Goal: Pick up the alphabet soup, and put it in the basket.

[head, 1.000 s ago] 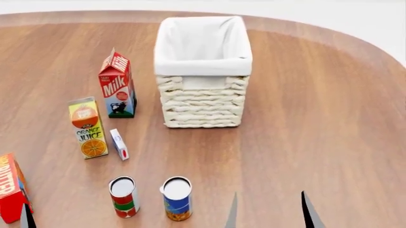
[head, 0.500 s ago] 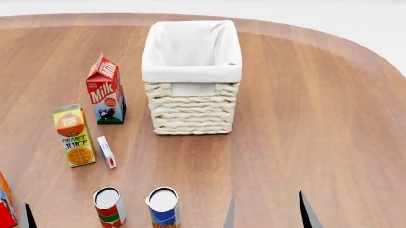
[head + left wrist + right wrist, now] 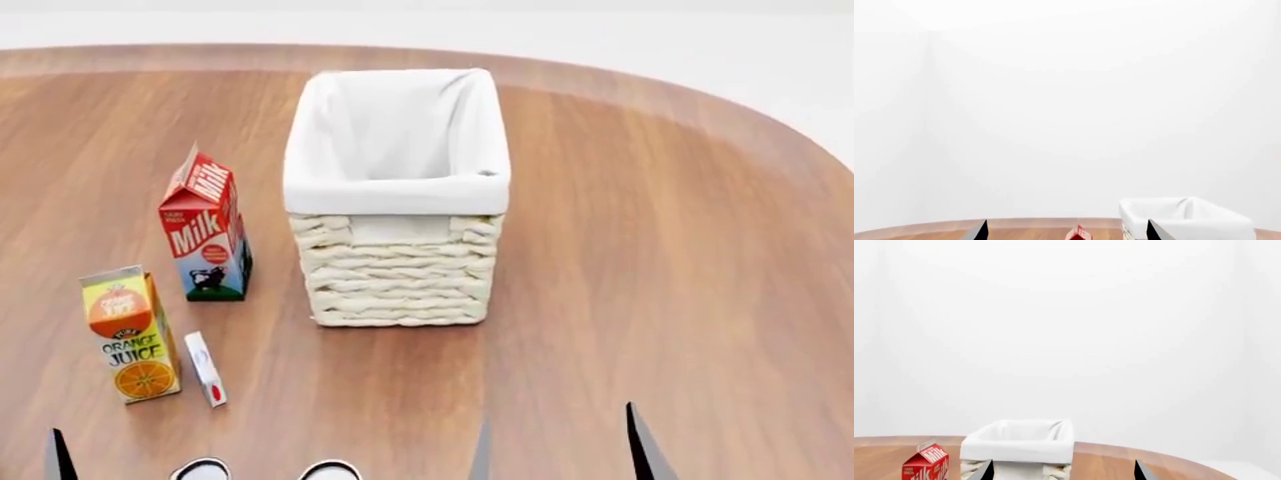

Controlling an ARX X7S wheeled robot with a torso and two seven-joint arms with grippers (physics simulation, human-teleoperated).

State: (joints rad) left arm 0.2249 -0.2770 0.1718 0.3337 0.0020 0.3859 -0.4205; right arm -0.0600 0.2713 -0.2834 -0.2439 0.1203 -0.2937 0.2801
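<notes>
- Only the head view shows the alphabet soup (image 3: 330, 470) (white top at the bottom edge).
- Right gripper (image 3: 558, 445) and left gripper (image 3: 1067, 231) jaws spread, empty.
- Bare tabletop (image 3: 667, 300) right of the basket (image 3: 395, 200).

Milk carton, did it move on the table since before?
No. The milk carton sits lower in the head view, but so does the basket; the gap between them looks unchanged, so the camera moved.

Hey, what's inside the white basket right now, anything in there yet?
The basket shows only its white cloth lining; no can or carton is visible inside. The near wall hides the part of the floor closest to the camera, so that strip can't be checked.
</notes>
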